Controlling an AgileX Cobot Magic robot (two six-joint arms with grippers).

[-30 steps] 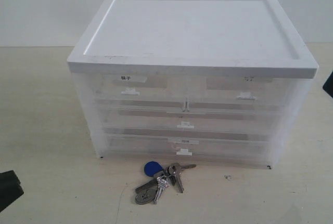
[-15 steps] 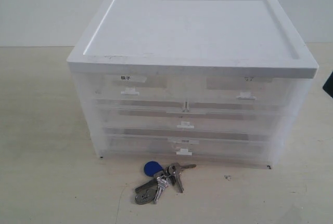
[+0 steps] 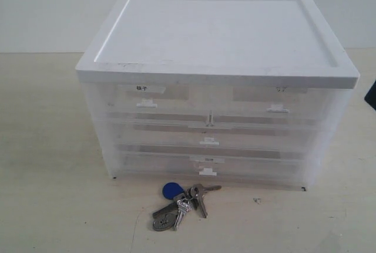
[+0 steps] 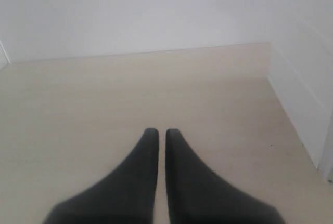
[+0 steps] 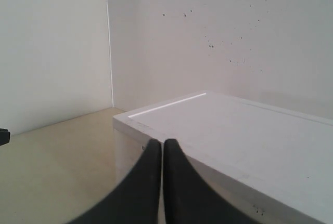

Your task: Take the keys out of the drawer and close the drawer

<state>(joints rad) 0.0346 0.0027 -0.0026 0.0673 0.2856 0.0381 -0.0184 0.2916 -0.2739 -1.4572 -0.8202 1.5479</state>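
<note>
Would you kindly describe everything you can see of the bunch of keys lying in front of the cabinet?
The keys are a small bunch of silver-grey metal keys, fanned out flat, with a round blue tag that looks like plastic. They lie on the pale table, just in front of the lowest drawer of the cabinet, which looks shut, and apart from it. One key points toward the right. Nothing but the table touches them.

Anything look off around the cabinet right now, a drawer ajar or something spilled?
Nothing stands out. The keys lie on the table just in front of the cabinet, and the drawer at the bottom looks pushed in, level with the tiers above. The left gripper and right gripper are shut on nothing.
</note>
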